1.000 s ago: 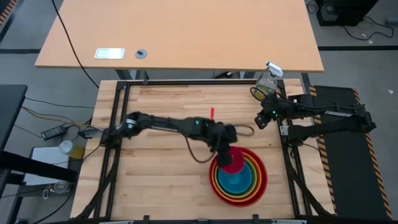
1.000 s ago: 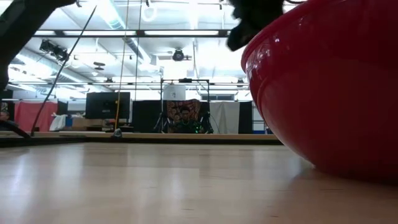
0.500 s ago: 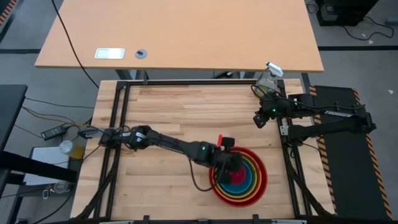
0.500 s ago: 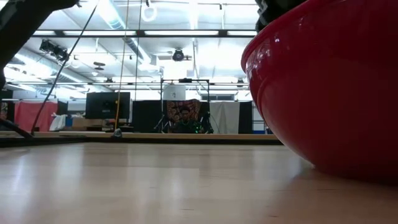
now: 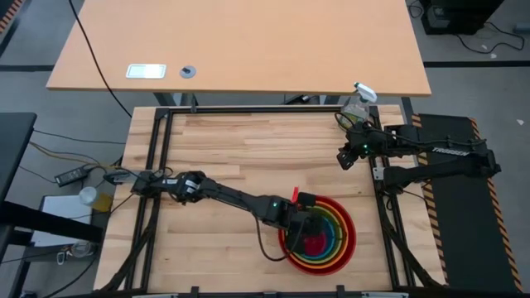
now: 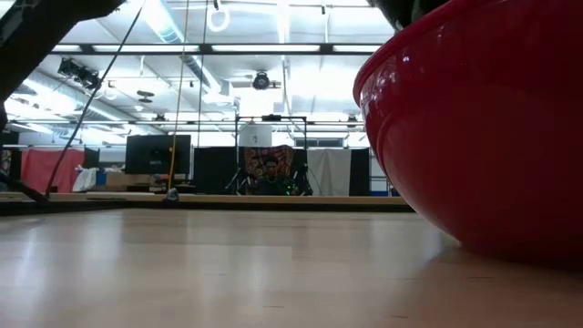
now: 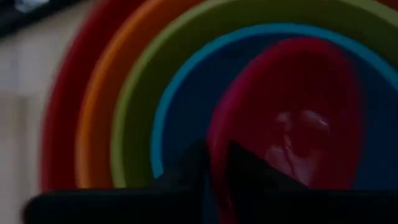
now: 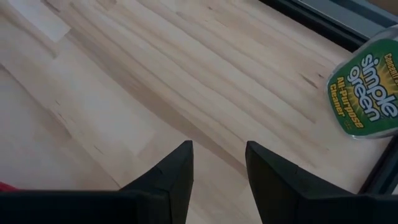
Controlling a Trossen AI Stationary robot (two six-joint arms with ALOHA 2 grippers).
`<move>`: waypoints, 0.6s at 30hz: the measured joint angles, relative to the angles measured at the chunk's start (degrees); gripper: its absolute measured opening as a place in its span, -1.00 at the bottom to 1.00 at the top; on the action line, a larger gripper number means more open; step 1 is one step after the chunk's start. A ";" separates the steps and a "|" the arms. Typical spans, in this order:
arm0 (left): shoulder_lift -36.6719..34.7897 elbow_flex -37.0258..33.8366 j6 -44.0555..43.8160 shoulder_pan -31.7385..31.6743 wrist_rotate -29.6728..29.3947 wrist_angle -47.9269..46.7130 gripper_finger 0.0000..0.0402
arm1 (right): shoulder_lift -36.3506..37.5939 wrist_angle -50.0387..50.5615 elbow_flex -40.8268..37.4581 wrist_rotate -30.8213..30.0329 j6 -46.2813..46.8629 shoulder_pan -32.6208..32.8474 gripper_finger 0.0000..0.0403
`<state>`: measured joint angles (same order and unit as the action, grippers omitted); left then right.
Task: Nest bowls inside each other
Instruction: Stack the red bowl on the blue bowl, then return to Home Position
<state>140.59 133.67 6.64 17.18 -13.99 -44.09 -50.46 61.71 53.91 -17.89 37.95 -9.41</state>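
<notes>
The red bowl (image 5: 348,248) stands on the table near its front right, with the orange bowl (image 5: 339,245), the green bowl (image 5: 331,240) and the blue bowl (image 5: 325,235) nested inside it. The pink bowl (image 5: 316,246) is down inside the blue bowl (image 7: 180,106). My left gripper (image 5: 306,232) reaches into the stack from the table's left and is opening to let go of the pink bowl (image 7: 292,112). My right gripper (image 5: 346,159) hangs open over bare wood at the right. The low view shows only the red bowl's wall (image 6: 483,128). My left gripper straddles the pink bowl's rim (image 7: 216,134) on the side toward the table's far edge. One finger (image 7: 193,171) is outside the bowl and the other (image 7: 249,171) is inside it. The fingers slant down from the left. The bowl sits tilted inside the blue bowl.
A clear spray bottle (image 5: 358,103) with a green label (image 8: 367,87) stands at the table's far right corner, close to my right gripper (image 8: 219,162). Bare wood (image 5: 224,157) covers the left and far parts of the table. A black frame (image 5: 157,165) borders it.
My left gripper has gone down and toward the table's near right with the pink bowl, rolling its wrist on the way. The bowl was above the stack's far left rim and is now low in the middle of the stack, inside the blue bowl.
</notes>
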 joint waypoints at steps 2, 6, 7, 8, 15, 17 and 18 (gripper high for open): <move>0.01 -0.02 -0.83 -0.39 2.91 -0.23 -0.51 | 0.00 -0.02 0.00 0.00 0.05 0.00 -0.23; -0.09 -0.02 -1.29 -0.80 4.67 -0.21 -0.11 | 0.00 0.03 0.00 0.00 0.87 0.00 -0.23; -0.32 -0.04 -1.25 -0.80 4.71 -0.64 -0.03 | 0.00 0.04 0.00 0.03 0.87 0.00 -0.23; -0.51 -0.07 -1.14 -0.86 4.69 -0.75 0.06 | 0.08 0.13 0.00 0.18 0.85 0.00 -0.23; -5.49 0.07 0.11 -2.65 1.36 -4.59 0.26 | 0.42 8.75 3.04 2.83 1.00 0.10 -0.23; -5.70 0.07 -0.51 -3.44 1.41 -5.66 0.25 | 0.42 9.81 4.01 2.60 1.29 0.38 -0.23; -5.84 0.07 -0.78 -3.80 1.43 -6.58 0.23 | 0.42 9.90 4.42 2.65 1.29 0.50 -0.23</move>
<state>134.75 133.73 5.86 13.38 -12.56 -50.67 -50.04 71.61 58.33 -15.24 39.24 -8.91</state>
